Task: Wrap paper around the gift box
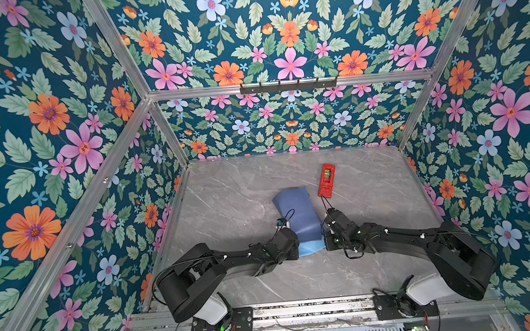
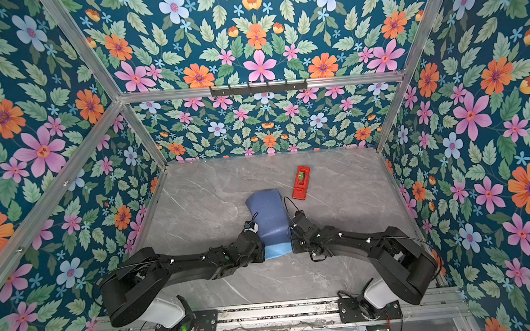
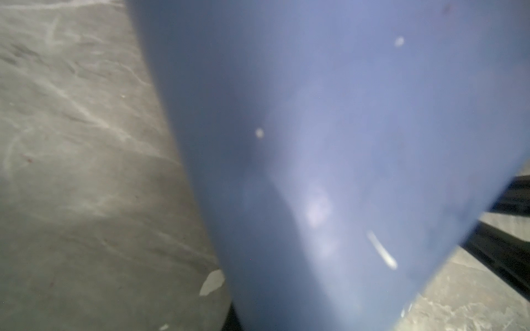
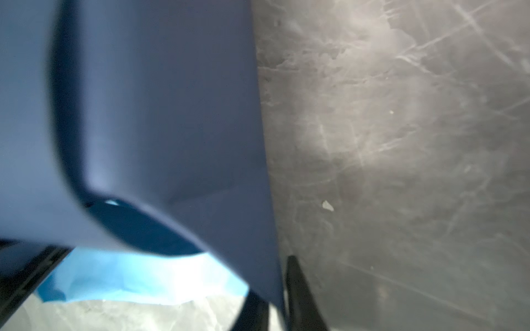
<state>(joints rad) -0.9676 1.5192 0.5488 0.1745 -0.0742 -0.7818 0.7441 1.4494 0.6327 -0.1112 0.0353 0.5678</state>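
Midway along the near half of the grey marbled table (image 1: pixel 226 188), the paper (image 1: pixel 298 212) lies as a humped, folded bundle with its slate-blue side upward, as seen in both top views. Its long axis runs from the near edge toward the back wall, leaning slightly left at the far end. At the near end a strip of the bright light-blue face (image 1: pixel 310 250) shows from under the darker fold and rests on the tabletop. The gift box cannot be seen in any view; the sheet covers whatever lies inside the bundle.

Left gripper (image 1: pixel 293 245): set against the bundle's near left corner, clenched. The left wrist view is filled by blurred slate-blue paper close to the lens, so whether the closed jaws nip the sheet cannot be told.

Right gripper (image 4: pixel 177 255): at the bundle's near right corner, facing the left one across the paper. Its two dark fingers (image 4: pixel 298 286) stand apart. A curl of the sheet arches to their left with the lighter side beneath it, and the slate edge runs just beside one finger. The jaws are parted, not pressed on the sheet.

Red tape dispenser (image 1: pixel 326 181): flat on the table, beyond the bundle and to its right, near it but apart, touched by neither arm.
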